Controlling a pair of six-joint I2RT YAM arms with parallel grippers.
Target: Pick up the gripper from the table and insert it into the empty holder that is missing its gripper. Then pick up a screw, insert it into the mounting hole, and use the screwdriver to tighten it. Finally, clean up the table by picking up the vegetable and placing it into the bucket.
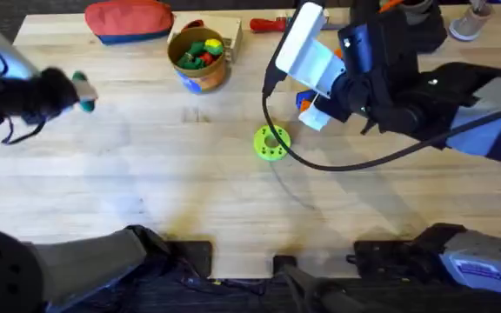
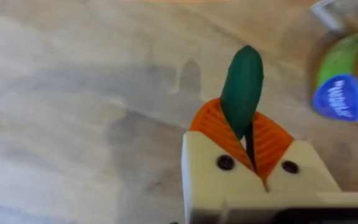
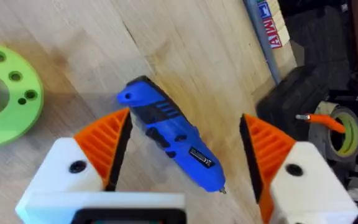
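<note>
Overhead: light wood surface [image 1: 146, 183] is carrying a yellow-orange bucket [image 1: 200, 71] near the far edge, with small coloured toys sitting inside it. Red zip pouch [image 1: 129, 20] is lying just left of the bucket, a red-handled tool [image 1: 272, 24] to its right. Lime-green disc with holes [image 1: 271, 143] is sitting mid-surface, a black cable curving around it. Left gripper [image 1: 83, 91] is hanging over the far-left part of the surface, well apart from the bucket, with the dark green vegetable [image 1: 83, 89] in it. Right gripper [image 1: 316, 109] is hovering right of centre, just beyond the disc; a bit of the blue screwdriver [image 1: 303, 102] is showing beside it.

Left wrist: fingers [image 2: 211, 124] are clenching the vegetable [image 2: 242, 87], which is sticking out past the orange pads over bare wood. Bucket [image 2: 344, 81] is showing blurred at the edge, blue mark facing the camera.

Right wrist: fingers [image 3: 104, 134] are spread wide, gripping nothing, straddling the screwdriver [image 3: 169, 134], which is lying flat on the wood between them. Right gripper [image 3: 182, 134] is sitting above it. Disc [image 3: 8, 93] is lying just beside. Dark equipment and a roll with an orange tab are sitting past the surface edge.
</note>
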